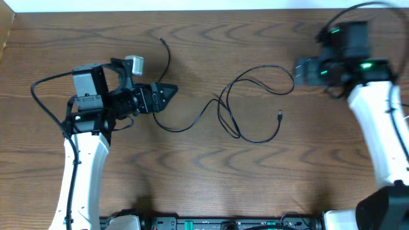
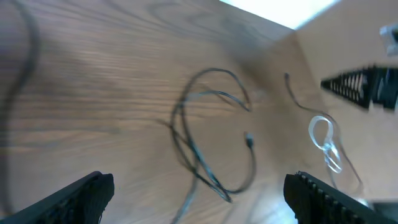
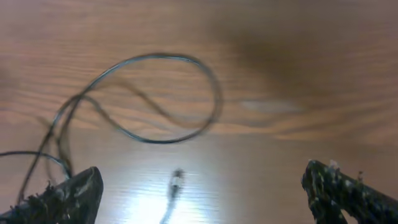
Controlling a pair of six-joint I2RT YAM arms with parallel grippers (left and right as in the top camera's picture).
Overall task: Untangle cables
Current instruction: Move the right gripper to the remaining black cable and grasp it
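A thin black cable [image 1: 255, 102] lies in loose loops at the table's middle, and its small plug end [image 1: 280, 115] points up. Its tail runs left toward my left gripper [image 1: 167, 92]. The same tail curves up behind that gripper. The left wrist view shows the loops [image 2: 211, 137] ahead of the wide-open, empty jaws [image 2: 199, 199], with a white cable loop [image 2: 324, 142] further right. My right gripper [image 1: 298, 70] hovers at the loops' right end. It is open and empty [image 3: 205, 193] over the loop [image 3: 155, 93] and plug [image 3: 177, 177].
The thick black arm cable [image 1: 45, 86] arcs beside the left arm's wrist and forearm. The right arm's body [image 1: 377, 128] stands along the table's right side. The table's far edge [image 1: 192, 7] meets a white wall. Equipment lines the front edge [image 1: 211, 223].
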